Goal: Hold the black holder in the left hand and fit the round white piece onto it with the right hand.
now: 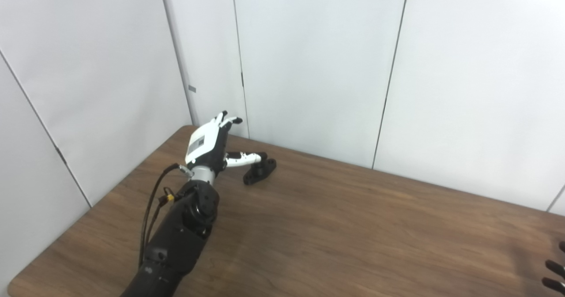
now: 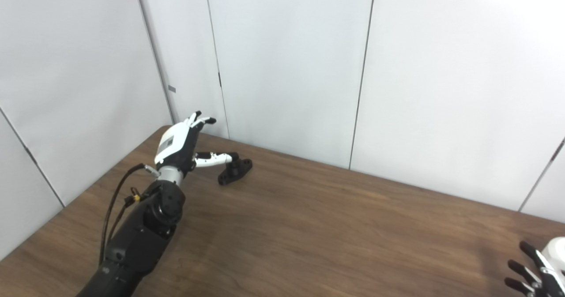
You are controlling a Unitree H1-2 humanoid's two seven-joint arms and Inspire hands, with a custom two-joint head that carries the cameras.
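The black holder (image 1: 260, 170) stands upright on the brown table (image 1: 353, 226), near the far left corner. My left hand (image 1: 211, 143) is stretched out just left of it, open, fingers spread and raised, with the thumb reaching toward the holder's top. Whether the thumb touches it is unclear. My right hand (image 2: 536, 268) is at the table's near right corner, fingers apart and holding nothing; only its fingertips show in the left eye view (image 1: 555, 272). The round white piece is partly in view by my right hand, at the right edge of the right eye view.
White wall panels (image 1: 309, 67) stand close behind the table's far edge and along its left side. A black cable (image 1: 152, 204) loops beside my left forearm.
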